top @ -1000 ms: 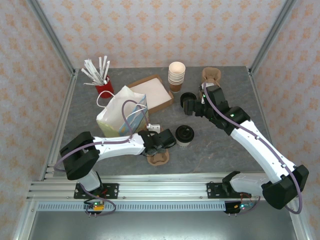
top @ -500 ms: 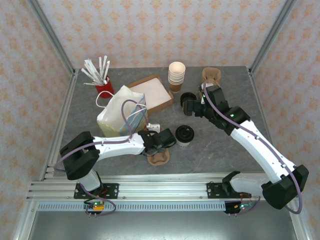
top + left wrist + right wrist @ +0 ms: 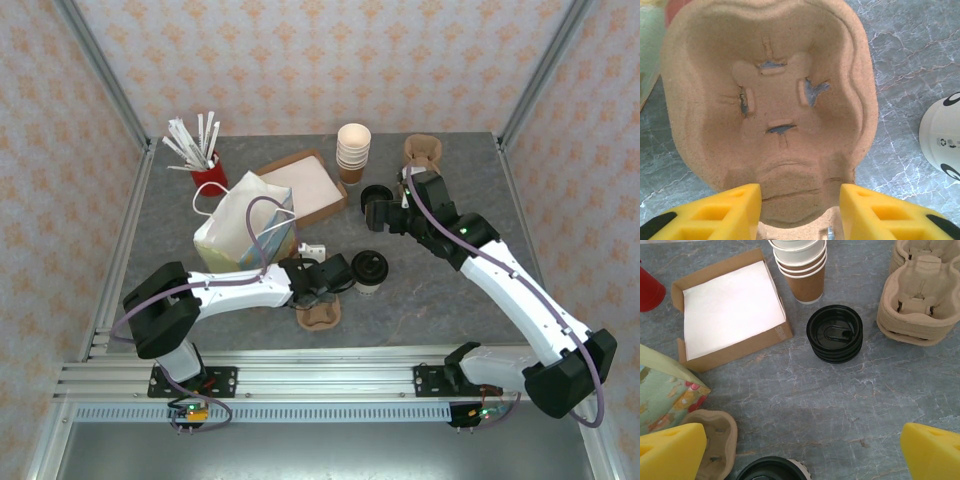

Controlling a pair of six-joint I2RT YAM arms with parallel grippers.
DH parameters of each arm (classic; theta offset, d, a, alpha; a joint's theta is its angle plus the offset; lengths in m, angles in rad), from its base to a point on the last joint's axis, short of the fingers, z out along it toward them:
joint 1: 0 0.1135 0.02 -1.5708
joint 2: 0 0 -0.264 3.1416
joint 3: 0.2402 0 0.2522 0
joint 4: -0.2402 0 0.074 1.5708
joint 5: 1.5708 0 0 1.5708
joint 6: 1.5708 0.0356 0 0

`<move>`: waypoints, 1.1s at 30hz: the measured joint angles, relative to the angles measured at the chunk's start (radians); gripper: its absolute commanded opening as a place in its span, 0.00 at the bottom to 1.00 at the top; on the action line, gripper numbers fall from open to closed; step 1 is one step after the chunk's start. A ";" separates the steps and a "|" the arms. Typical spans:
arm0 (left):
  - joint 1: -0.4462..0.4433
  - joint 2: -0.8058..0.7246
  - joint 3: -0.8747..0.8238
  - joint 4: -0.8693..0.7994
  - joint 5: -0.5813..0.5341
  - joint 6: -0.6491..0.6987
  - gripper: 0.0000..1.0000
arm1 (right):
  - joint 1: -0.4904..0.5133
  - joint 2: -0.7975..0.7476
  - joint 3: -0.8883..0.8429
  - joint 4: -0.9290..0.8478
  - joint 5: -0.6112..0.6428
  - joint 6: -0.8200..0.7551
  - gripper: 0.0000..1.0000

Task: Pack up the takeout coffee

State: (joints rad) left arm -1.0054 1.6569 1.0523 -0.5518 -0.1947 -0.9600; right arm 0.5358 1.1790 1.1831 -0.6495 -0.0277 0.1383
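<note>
Robot lab cell staged as café takeout station: aluminium frame (image 3: 100,70), patterned wall panels (image 3: 320,60), arms (image 3: 520,290) bolted to rail (image 3: 320,380), grey marbled counter (image 3: 440,290), cup stack (image 3: 353,150), lids (image 3: 376,196), pulp carriers (image 3: 423,152), napkin box (image 3: 305,185).

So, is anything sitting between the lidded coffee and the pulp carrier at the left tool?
Nothing visible. The takeout coffee stands just beside the pulp carrier, with only bare table between them. The left tool has its fingers on either side of the carrier's narrow middle.
</note>
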 measured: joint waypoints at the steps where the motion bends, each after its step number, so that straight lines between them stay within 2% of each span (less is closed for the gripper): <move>1: 0.000 0.000 0.000 0.000 0.000 -0.001 0.48 | 0.000 0.007 0.000 0.000 0.000 0.000 1.00; 8: 0.000 0.002 0.000 0.000 -0.001 -0.016 0.50 | 0.000 0.031 0.000 0.000 -0.007 0.000 1.00; 33: 0.000 0.022 -0.013 0.002 -0.023 -0.045 0.45 | 0.000 0.031 -0.011 0.004 -0.019 0.000 1.00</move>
State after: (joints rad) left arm -1.0054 1.6787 1.0389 -0.5495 -0.2180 -1.0054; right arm 0.5358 1.2098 1.1721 -0.6456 -0.0467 0.1387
